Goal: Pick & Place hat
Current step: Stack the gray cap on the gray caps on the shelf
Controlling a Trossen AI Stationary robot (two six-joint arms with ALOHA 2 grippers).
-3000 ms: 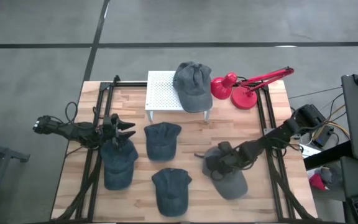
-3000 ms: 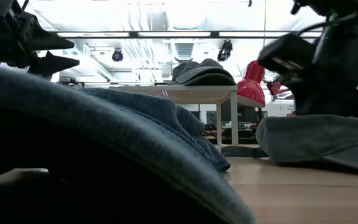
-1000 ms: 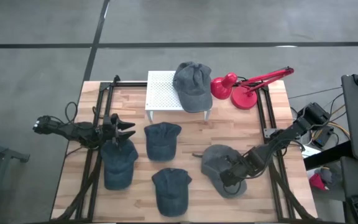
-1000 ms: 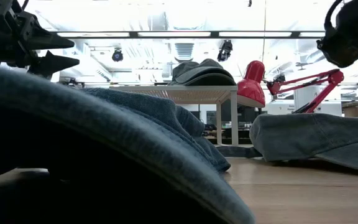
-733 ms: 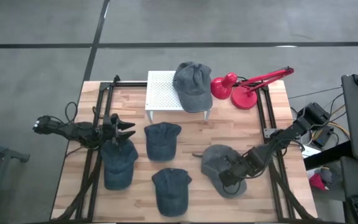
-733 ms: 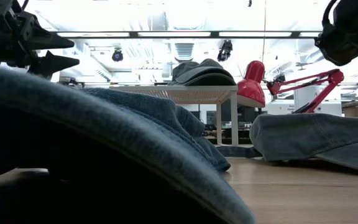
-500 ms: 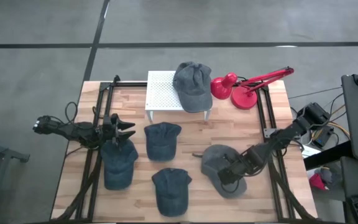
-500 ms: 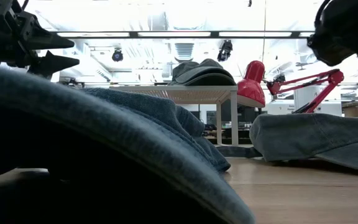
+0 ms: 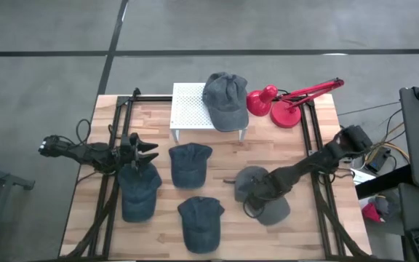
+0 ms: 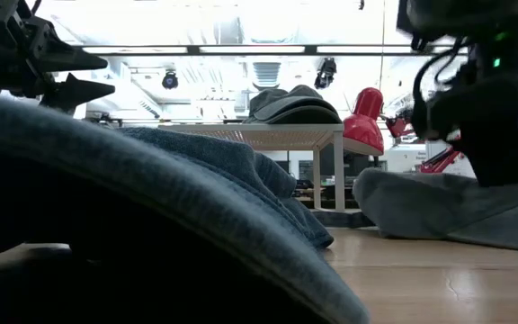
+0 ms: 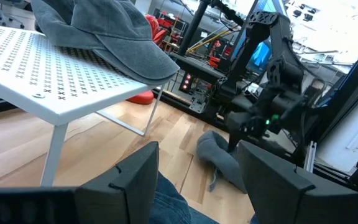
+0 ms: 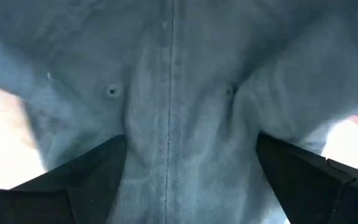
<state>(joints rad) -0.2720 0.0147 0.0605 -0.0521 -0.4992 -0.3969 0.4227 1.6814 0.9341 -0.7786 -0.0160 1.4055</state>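
Note:
A grey hat [image 9: 269, 208] lies on the table at the right, its crown [image 12: 173, 93] filling the right wrist view. My right gripper [image 9: 248, 191] is down over that crown, open, with one finger on either side of the middle seam. My left gripper [image 9: 148, 153] stands open above a blue hat [image 9: 138, 191] at the left and touches nothing. Another grey hat [image 9: 224, 98] rests on the white perforated stand [image 9: 188, 109], its brim over the stand's near edge. My right gripper comes at the grey hat's crown from above, slanting from the table's right. Its open fingers [image 12: 86, 174] are set into the cloth on both sides of the seam [image 12: 171, 134], which puckers between them. The hat lies on the table.
Two more blue hats [image 9: 190, 164] [image 9: 200, 222] lie on the table's middle, near the front. A red desk lamp [image 9: 286, 102] stands at the far right beside the stand. Black frame rails run along both sides of the table.
My right gripper has gone a little toward the table's right and near edge, over the grey hat's crown, and has come down. The hat's left edge has shifted slightly left. My left arm has kept still.

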